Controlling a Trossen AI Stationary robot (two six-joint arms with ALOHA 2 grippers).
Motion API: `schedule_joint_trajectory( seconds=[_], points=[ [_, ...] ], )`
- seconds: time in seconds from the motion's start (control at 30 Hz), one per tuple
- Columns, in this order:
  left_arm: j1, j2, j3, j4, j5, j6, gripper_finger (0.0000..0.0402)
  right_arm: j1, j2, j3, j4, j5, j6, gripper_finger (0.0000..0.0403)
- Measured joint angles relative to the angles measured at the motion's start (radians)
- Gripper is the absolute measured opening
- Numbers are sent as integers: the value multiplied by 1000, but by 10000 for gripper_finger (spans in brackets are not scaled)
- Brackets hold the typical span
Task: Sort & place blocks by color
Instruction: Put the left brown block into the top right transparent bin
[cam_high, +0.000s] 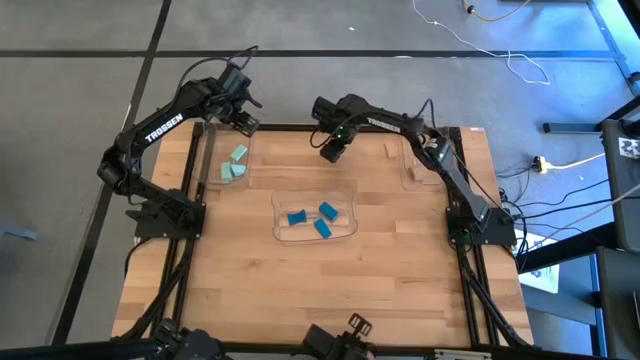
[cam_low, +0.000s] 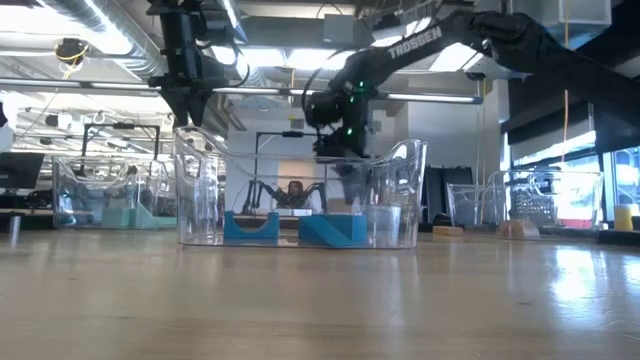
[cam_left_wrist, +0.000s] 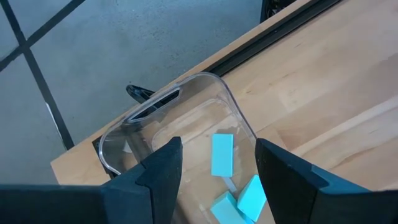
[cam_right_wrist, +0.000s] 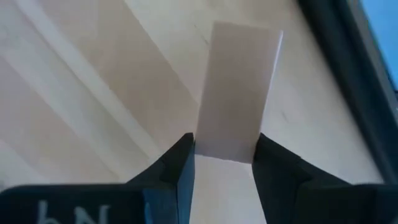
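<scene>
My right gripper (cam_high: 331, 153) hangs over the table's far middle, shut on a light tan block (cam_right_wrist: 239, 87). My left gripper (cam_high: 245, 124) is open above the far end of the left clear tray (cam_high: 212, 152). That tray holds three mint-teal blocks (cam_high: 236, 165), which lie flat on its floor and show between the open fingers in the left wrist view (cam_left_wrist: 222, 160). Three bright blue blocks (cam_high: 312, 217) lie in the centre tray (cam_high: 278, 203). Another tan block (cam_high: 388, 151) lies on the table beside the right tray (cam_high: 415, 172). My right gripper pinches the tan block between its two fingers at one short end (cam_right_wrist: 227, 148), and the rest of the block sticks out past the fingertips. The fingers point down from above. The gripper (cam_low: 345, 160) hangs above the tabletop with the block lifted clear.
Three clear trays stand in a row across the far half of the table. The centre tray (cam_low: 300, 195) stands nearest the low camera, and the side trays (cam_low: 110, 195) (cam_low: 490, 205) stand farther back. Bare wood fills the near half of the table (cam_high: 320, 290).
</scene>
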Motion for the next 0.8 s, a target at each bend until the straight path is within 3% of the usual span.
schedule_joint_trajectory(
  seconds=[0.27,0.47,0.6,0.8],
  points=[
    [-21,0,0,0,11,8,194,0,-134,0,-113,86,30,127],
    [-45,0,0,0,148,69,194,-1,-234,0,-263,198,130,127],
    [-73,0,0,1,182,86,194,-4,-293,-1,-344,291,193,127],
    [-121,0,0,2,181,86,194,-30,-393,-21,-334,298,243,127]
  ],
)
